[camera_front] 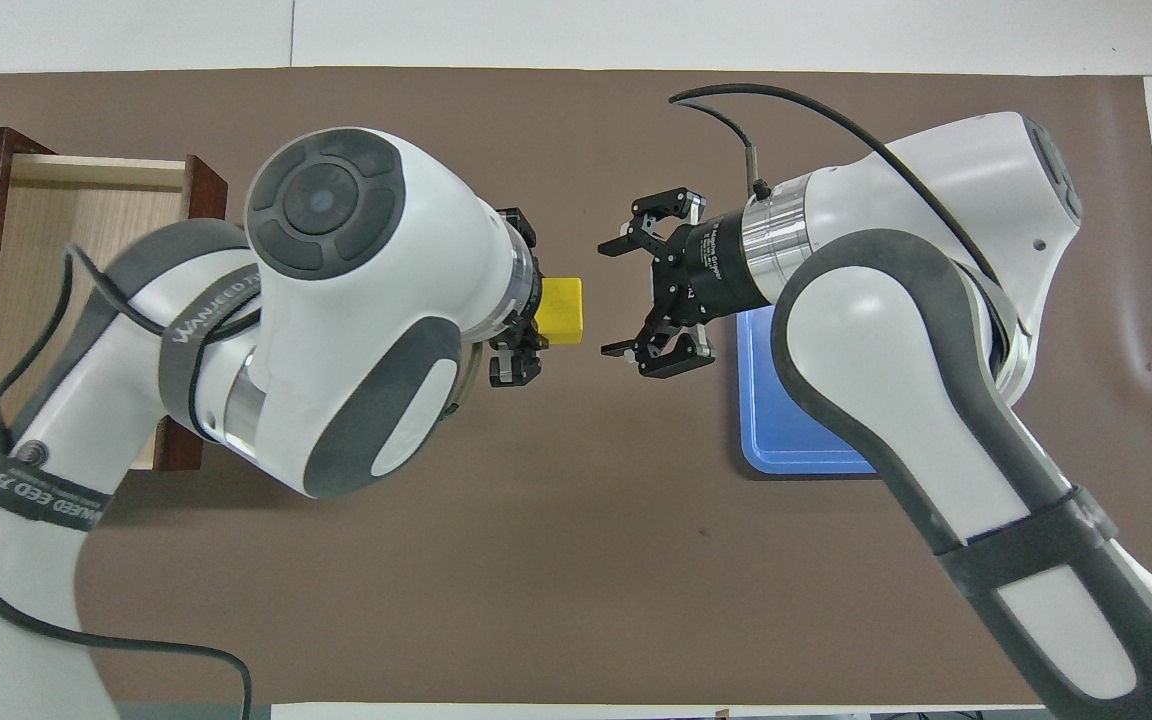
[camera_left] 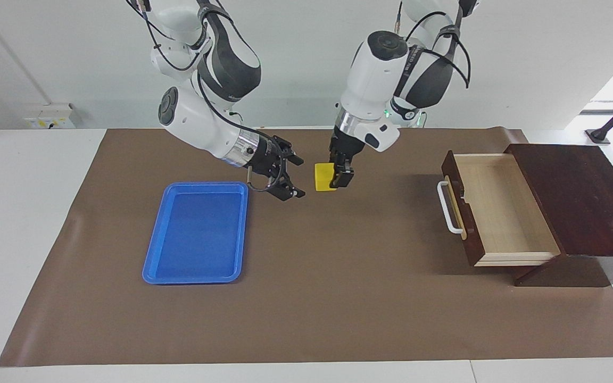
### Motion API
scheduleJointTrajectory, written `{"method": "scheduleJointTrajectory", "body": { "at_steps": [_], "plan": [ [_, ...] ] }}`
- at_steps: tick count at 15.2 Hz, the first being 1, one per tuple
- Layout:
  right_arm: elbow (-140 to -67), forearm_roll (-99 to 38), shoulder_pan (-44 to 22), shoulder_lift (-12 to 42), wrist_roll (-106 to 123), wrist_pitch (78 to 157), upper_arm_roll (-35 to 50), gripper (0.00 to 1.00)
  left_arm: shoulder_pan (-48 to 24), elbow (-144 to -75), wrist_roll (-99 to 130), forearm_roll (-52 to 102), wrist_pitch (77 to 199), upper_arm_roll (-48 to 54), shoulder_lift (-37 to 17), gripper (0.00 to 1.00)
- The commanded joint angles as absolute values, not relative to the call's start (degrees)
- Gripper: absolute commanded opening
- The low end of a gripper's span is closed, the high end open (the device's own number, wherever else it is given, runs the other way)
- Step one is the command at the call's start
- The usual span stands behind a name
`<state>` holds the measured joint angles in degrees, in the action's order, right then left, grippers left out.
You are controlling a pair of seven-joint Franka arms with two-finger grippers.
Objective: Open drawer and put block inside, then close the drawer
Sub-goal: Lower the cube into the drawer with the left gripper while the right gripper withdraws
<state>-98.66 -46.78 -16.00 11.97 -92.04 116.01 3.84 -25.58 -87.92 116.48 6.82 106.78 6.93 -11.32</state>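
The yellow block [camera_left: 323, 177] is in my left gripper [camera_left: 337, 179], which points down and is shut on it, high over the middle of the mat on the robots' side. It also shows in the overhead view [camera_front: 561, 307]. The block is well clear of the mat. My right gripper [camera_left: 300, 177] is open and empty, level with the block and a short gap from it, over the mat by the blue tray's corner. The drawer [camera_left: 503, 213] stands pulled out of its dark box [camera_left: 583, 197] at the left arm's end, with its pale inside bare and its white handle [camera_left: 450, 207] toward the table's middle.
A flat blue tray [camera_left: 197, 231] lies on the brown mat [camera_left: 338, 292] toward the right arm's end, with nothing in it. White table shows around the mat.
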Motion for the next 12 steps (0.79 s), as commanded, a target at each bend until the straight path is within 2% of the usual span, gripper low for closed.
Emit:
{"method": "scheduleJointTrajectory", "body": {
  "at_steps": [1, 3, 6, 10, 12],
  "plan": [
    [-97.56, -45.70, -13.81, 12.13, -92.82, 114.97, 3.87, 1.00, -16.03, -88.51, 104.02, 7.12, 99.16, 7.12, -6.60, 0.00],
    [-96.69, -42.13, -11.09, 12.04, -90.02, 112.95, 3.78, 1.00, -9.35, -88.59, 94.97, 6.86, 95.99, 6.94, -5.98, 0.00],
    [-92.82, -36.58, -5.91, 12.04, -79.85, 104.71, 3.78, 1.00, -1.43, -91.74, 86.59, 6.07, 98.51, 6.86, -4.67, 0.00],
    [-91.67, -25.87, -1.68, 10.55, -56.75, 95.38, 3.69, 1.00, 7.01, -104.29, 75.43, 3.60, 108.60, 6.86, 0.08, 0.00],
    [-91.67, -20.16, -0.79, 8.97, -45.06, 92.65, 3.78, 1.00, 10.18, -107.83, 72.70, 3.52, 112.66, 6.86, 0.70, 0.00]
  ]
}}
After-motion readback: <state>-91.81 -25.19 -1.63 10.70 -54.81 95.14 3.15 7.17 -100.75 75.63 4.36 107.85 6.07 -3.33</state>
